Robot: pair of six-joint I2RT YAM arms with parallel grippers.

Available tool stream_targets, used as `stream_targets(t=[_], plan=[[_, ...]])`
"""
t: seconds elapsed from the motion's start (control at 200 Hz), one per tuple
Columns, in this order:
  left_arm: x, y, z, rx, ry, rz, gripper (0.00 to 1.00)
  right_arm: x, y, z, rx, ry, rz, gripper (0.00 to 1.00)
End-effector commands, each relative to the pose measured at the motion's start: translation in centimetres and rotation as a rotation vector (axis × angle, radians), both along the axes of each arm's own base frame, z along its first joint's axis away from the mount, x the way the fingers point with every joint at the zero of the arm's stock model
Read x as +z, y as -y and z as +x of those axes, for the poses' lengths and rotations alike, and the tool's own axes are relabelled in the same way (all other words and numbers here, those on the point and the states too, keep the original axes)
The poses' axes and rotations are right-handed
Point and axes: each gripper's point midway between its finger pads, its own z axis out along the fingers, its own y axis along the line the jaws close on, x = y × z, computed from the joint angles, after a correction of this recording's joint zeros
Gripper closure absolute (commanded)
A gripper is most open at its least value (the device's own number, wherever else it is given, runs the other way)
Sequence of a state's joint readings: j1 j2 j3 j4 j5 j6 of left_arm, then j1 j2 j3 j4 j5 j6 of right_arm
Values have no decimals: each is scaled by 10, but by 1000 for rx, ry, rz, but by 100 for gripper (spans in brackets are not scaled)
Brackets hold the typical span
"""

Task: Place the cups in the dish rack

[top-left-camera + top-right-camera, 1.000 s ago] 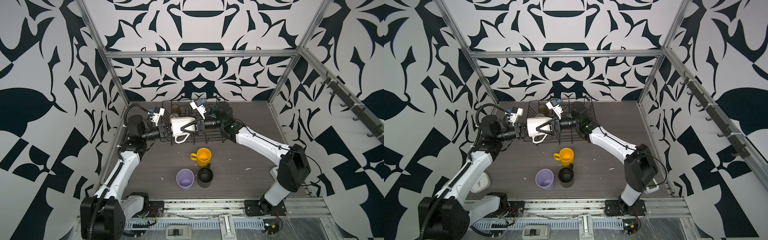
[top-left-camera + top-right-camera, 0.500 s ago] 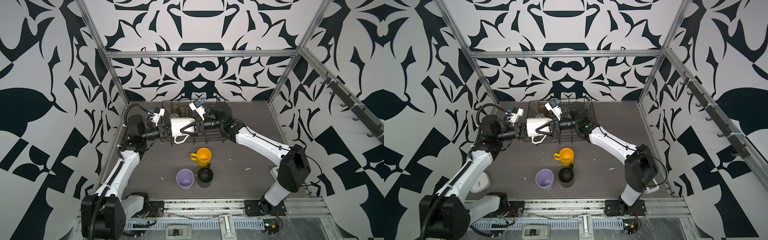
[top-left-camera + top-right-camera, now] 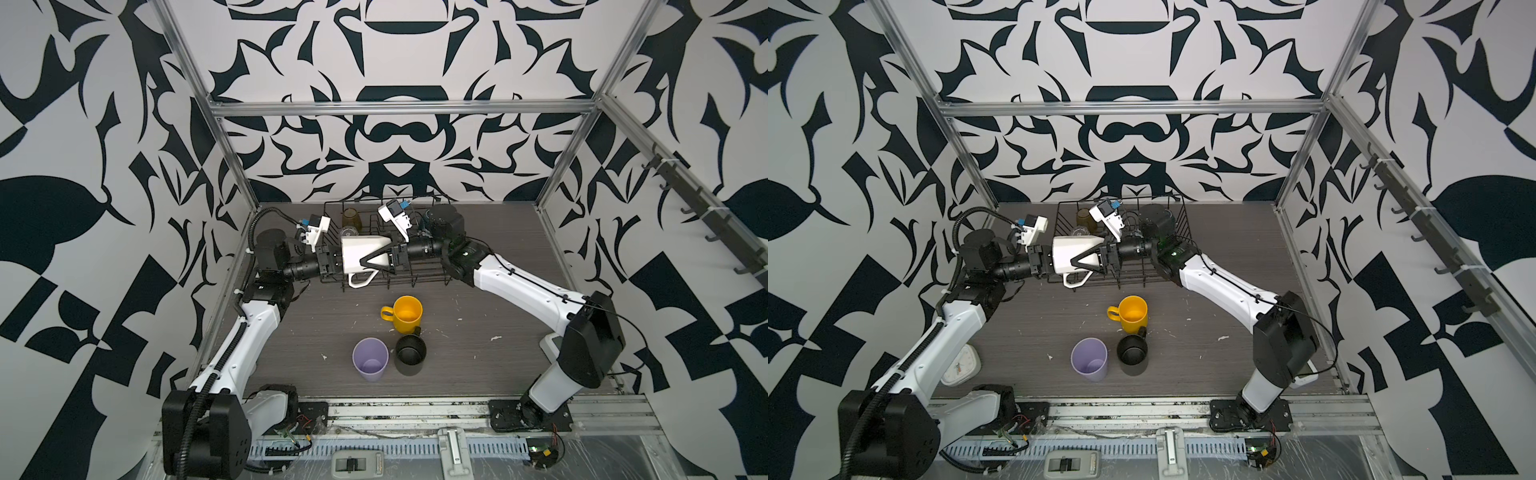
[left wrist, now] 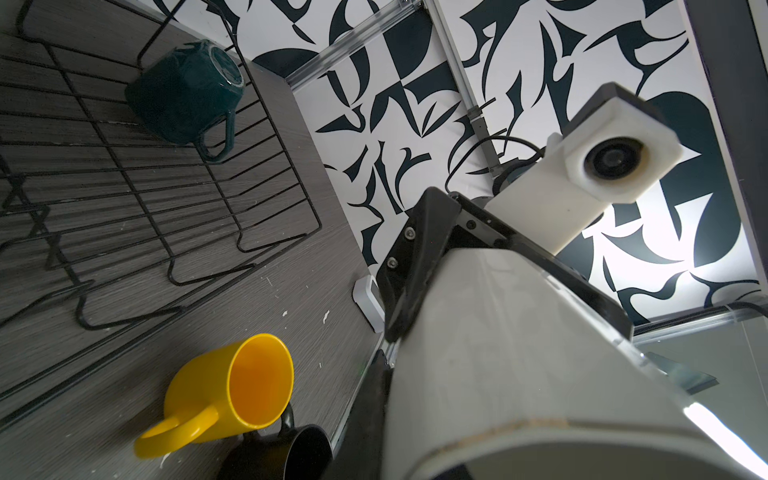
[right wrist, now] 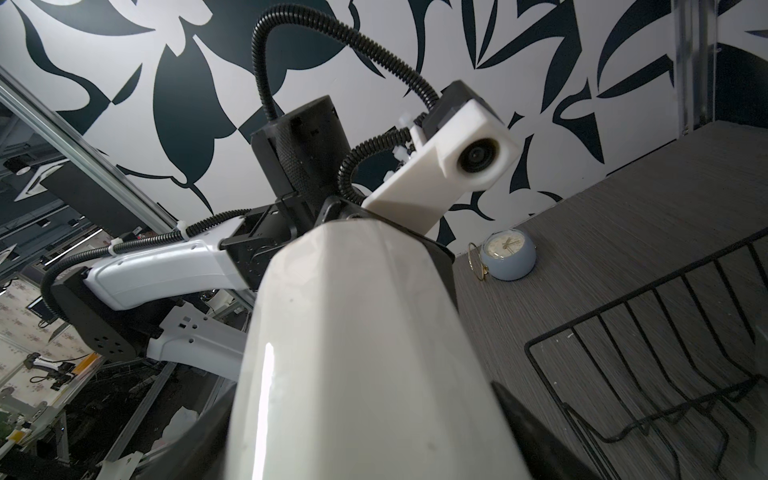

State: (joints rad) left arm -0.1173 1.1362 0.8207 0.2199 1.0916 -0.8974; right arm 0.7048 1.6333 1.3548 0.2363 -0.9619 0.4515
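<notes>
You've got the cream mug (image 3: 365, 253) held sideways above the near left corner of the dish rack (image 3: 419, 276), left pincer (image 3: 332, 264) pinched on its rim, right pincer (image 3: 374, 258) spread wide around its base, contact unclear, likely a handover so it lands mouth down

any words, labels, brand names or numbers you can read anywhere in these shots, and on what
No text reads anywhere.
round clock: dial numerals too blurred to read.
square clock: dial too small to read.
cream mug, yellow mug: no print shows.
</notes>
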Motion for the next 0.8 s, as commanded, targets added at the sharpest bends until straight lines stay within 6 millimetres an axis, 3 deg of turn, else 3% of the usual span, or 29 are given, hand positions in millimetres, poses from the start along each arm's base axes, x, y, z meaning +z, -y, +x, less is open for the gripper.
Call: stream_targets(t=[0.0, 0.205, 0.41, 0.65, 0.795], plan=[[29, -5, 14, 97, 72, -16, 92, 16, -4, -14, -22, 72, -1, 100], [25, -7, 15, 114, 60, -8, 78, 33, 6, -14, -59, 102, 15, 100], [25, -8, 15, 125, 58, -7, 61, 36, 11, -11, -88, 103, 6, 100], [25, -8, 15, 127, 60, -6, 63, 37, 15, -6, -116, 100, 0, 100], [26, -7, 14, 125, 61, -8, 80, 32, 14, 0, -138, 83, -17, 100]])
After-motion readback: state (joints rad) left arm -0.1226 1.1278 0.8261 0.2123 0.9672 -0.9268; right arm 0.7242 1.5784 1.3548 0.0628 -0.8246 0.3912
